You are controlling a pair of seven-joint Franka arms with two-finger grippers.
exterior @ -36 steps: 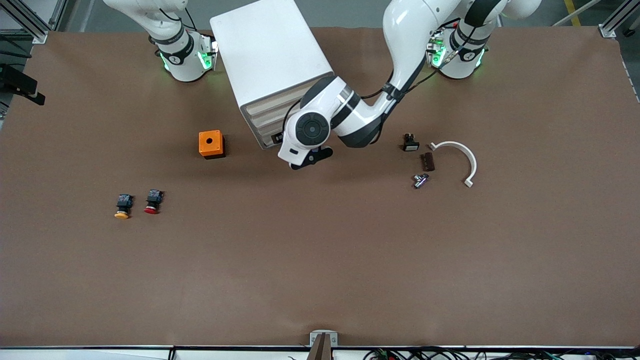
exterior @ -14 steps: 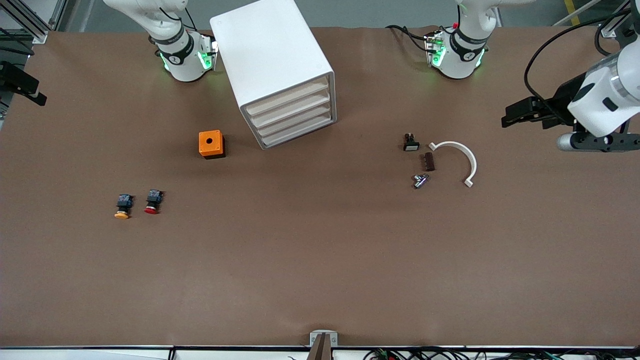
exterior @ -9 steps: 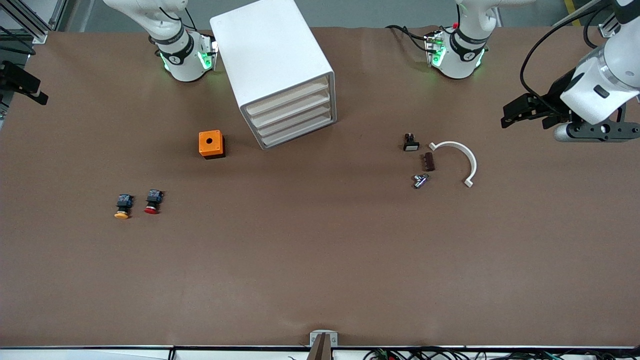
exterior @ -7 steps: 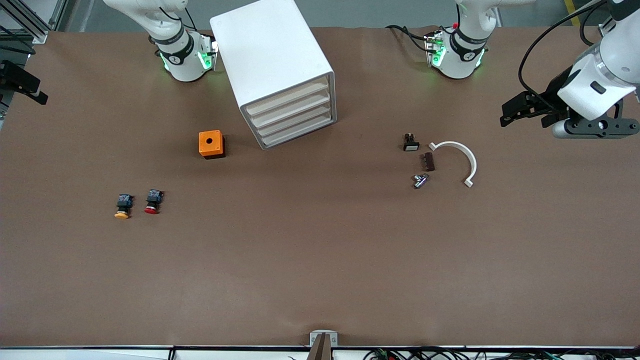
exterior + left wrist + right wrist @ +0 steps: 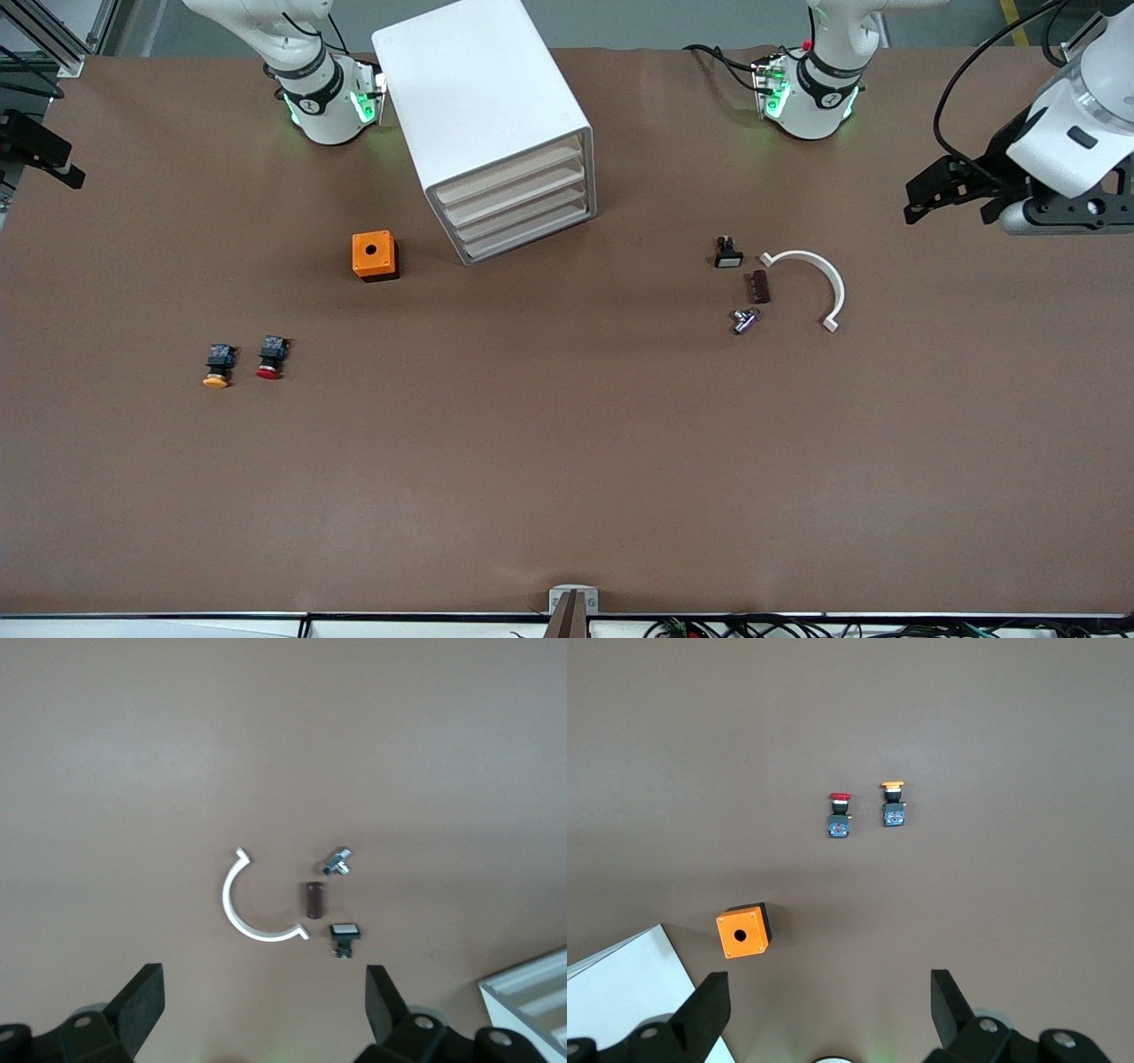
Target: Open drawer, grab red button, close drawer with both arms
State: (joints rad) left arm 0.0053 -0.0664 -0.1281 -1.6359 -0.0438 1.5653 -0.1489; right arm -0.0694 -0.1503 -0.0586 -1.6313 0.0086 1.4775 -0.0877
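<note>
Nearest the front camera, toward the right arm's end of the table, the red-capped button [image 5: 270, 357] lay on the brown table [image 5: 567, 461], just beside the orange-yellow-capped button [image 5: 217, 366] at its 9 o'clock — untouched. The orange cube [image 5: 374, 255] sat at the red button's 1 o'clock. The cabinet [image 5: 485, 124] stood angled, every drawer [image 5: 523, 226] flush, so likely nothing had been opened yet. At the drawer's 3 o'clock lay a white curved bracket [image 5: 811, 282] and small fittings. Left gripper [image 5: 926, 193] hung over the left arm's end of the table, fingers [image 5: 142, 1008] spread, empty. Right gripper [image 5: 828, 1014] was high over the cube and buttons — fingers [image 5: 948, 1003] apart, holding nothing.
</note>
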